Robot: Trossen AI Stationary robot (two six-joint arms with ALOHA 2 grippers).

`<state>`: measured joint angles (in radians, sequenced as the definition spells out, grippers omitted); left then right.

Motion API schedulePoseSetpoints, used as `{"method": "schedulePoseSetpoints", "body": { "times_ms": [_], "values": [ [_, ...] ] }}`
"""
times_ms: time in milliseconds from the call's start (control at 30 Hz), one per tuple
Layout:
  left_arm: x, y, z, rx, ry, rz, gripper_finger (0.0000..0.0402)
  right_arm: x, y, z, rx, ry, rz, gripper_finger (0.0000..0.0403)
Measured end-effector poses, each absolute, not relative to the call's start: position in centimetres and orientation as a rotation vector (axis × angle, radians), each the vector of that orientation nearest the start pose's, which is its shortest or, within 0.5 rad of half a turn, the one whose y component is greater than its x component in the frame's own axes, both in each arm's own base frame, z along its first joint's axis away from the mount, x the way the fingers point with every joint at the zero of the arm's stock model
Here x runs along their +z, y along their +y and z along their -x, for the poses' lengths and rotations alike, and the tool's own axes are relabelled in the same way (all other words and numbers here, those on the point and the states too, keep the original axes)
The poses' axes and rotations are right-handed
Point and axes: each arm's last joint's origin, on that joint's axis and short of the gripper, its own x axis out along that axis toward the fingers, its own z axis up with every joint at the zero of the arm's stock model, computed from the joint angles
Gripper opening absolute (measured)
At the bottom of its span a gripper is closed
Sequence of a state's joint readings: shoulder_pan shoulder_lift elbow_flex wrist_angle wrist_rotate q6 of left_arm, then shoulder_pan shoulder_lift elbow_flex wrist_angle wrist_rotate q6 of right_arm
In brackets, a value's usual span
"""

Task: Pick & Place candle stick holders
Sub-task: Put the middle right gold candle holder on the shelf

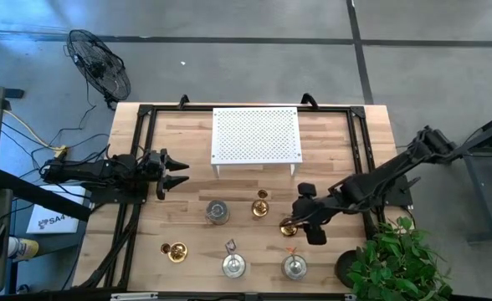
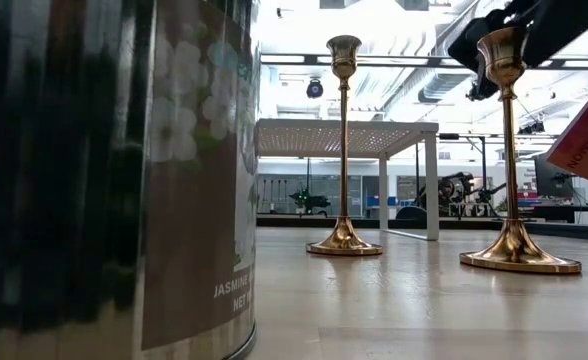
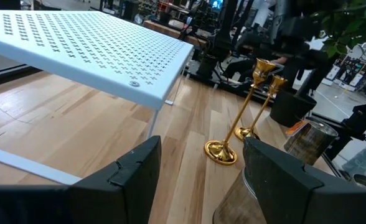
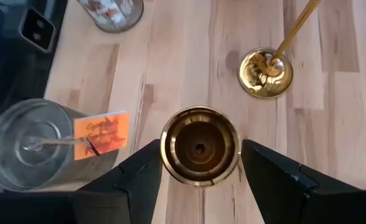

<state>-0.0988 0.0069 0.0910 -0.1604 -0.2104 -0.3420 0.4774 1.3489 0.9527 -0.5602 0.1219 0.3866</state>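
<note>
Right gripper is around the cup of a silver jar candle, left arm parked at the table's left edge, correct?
One thing is off: the right gripper brackets the cup of a gold candlestick holder, not a silver jar candle. The right wrist view shows the brass cup between its fingers; the glass jar candle stands apart beside it. The left gripper does wait at the table's left edge.

3 brass candle stick holders (image 2: 343,150) (image 2: 514,160) stand upright on the bench (image 2: 424,300); a dark gripper (image 2: 494,35) is at the right one's cup. A white rack (image 2: 346,135) stands behind, a labelled jar (image 2: 114,180) close by.
</note>
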Motion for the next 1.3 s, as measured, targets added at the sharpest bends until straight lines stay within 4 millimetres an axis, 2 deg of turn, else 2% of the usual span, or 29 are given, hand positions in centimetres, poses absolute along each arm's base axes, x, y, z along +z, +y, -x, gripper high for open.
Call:
{"method": "schedulePoseSetpoints", "body": {
  "times_ms": [467,600,833,1300],
  "values": [
    [17.83,-0.29,-9.1,0.124,0.056,0.33,0.0225,24.24,12.06,-24.42,0.15,0.929,-0.085,0.0203],
    [17.82,-0.3,-9.1,0.123,0.057,0.33,0.0225,24.16,11.82,-24.43,0.154,0.948,-0.1,0.0174],
    [17.82,-0.3,-9.1,0.123,0.058,0.329,0.0225,24.08,11.5,-24.42,0.147,0.963,-0.085,0.0099],
    [17.82,-0.26,-9.1,0.136,0.055,0.329,0.0225,24.3,11.39,-24.57,0.116,0.933,-0.023,0.0096]
  ]
}}
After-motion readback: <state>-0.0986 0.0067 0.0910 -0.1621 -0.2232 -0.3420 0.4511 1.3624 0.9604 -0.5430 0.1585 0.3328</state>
